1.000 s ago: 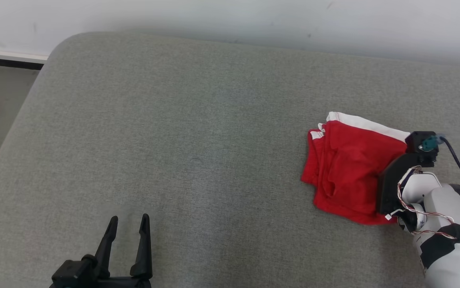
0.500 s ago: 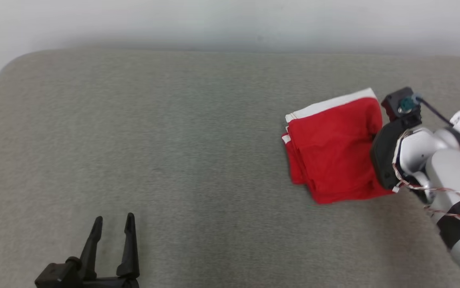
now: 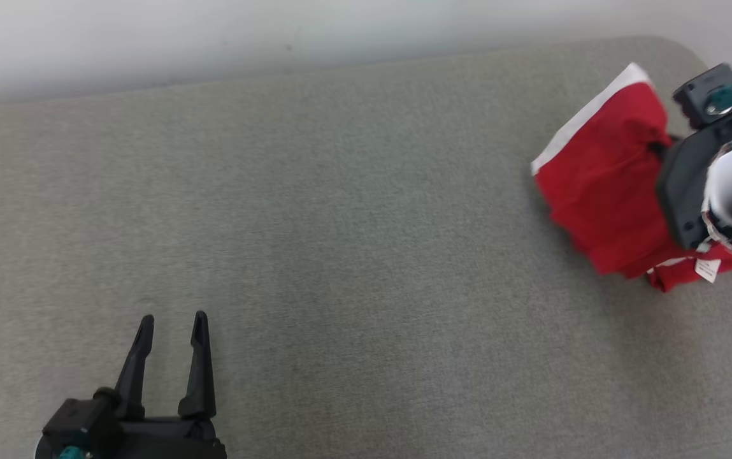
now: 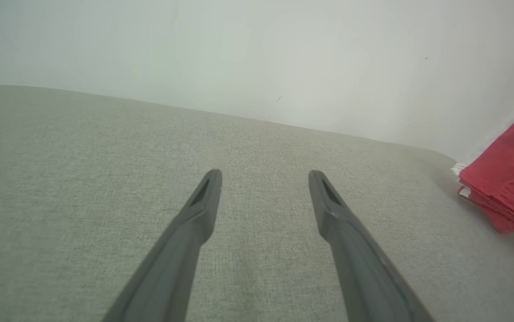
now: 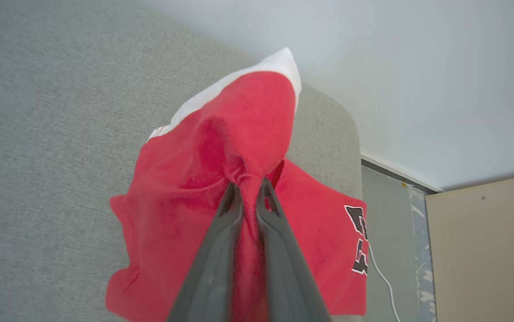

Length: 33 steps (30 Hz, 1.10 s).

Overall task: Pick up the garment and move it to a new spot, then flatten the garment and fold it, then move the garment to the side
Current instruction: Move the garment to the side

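Right gripper [image 5: 248, 184] clenches the red white-banded garment [image 3: 601, 185] at a corner of the grey upholstered surface [image 3: 340, 223], beside a white wall [image 3: 213, 38]; left gripper [image 3: 171, 320] hovers spread, empty.

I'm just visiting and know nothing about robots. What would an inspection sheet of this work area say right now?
Surface: grey woven fabric top, smooth.
Job's things: red cloth garment with white band, bunched, held near the surface's right corner.
Clutter: nothing seen.
Grippers: left gripper open and empty; right gripper shut on the garment.
Cables: thin white cable on the grey floor.
Surroundings: pale wall, tan panel.
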### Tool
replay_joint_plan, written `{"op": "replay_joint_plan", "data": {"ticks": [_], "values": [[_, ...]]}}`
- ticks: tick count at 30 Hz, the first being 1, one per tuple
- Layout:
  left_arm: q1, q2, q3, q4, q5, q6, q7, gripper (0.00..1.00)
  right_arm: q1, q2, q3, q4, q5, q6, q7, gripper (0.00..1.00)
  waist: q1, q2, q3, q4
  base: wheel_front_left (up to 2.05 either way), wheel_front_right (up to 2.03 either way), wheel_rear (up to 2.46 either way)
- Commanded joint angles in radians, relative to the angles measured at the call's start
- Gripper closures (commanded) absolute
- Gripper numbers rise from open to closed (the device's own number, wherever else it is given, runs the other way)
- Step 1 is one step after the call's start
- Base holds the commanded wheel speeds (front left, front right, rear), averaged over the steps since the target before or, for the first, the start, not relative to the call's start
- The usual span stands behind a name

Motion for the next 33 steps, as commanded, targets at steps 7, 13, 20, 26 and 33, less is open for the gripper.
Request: {"op": "replay_joint_plan", "data": {"ticks": [7,13,20,26,33], "values": [[-0.054,0.001,0.011,-0.01,0.034,-0.022,-0.004,0.0,-0.054,-0.087,0.014,0.032,0.008,0.001,-0.046,1.0,0.0,-0.0001,0.095,-0.067,0.0,0.0,0.0],[-0.074,0.001,0.017,-0.016,0.054,-0.035,-0.004,0.0,-0.043,-0.14,0.012,0.091,-0.011,0.001,-0.103,1.0,0.0,-0.0001,0.132,-0.057,0.0,0.0,0.0],[-0.102,0.003,0.024,-0.019,0.081,-0.049,-0.004,0.0,-0.036,-0.174,-0.035,0.191,-0.097,0.001,-0.214,1.0,0.0,-0.0001,0.174,-0.034,0.0,0.0,0.0],[-0.128,0.005,0.032,-0.026,0.097,-0.058,-0.004,0.0,-0.043,-0.19,-0.107,0.303,-0.187,0.001,-0.304,1.0,0.0,-0.0001,0.192,-0.01,0.0,0.0,0.0],[-0.108,0.005,0.051,-0.023,0.106,-0.059,-0.004,0.0,-0.019,-0.129,-0.205,0.386,-0.275,0.001,-0.437,0.0,0.0,-0.0001,0.16,-0.003,0.0,0.0,0.0]]}}
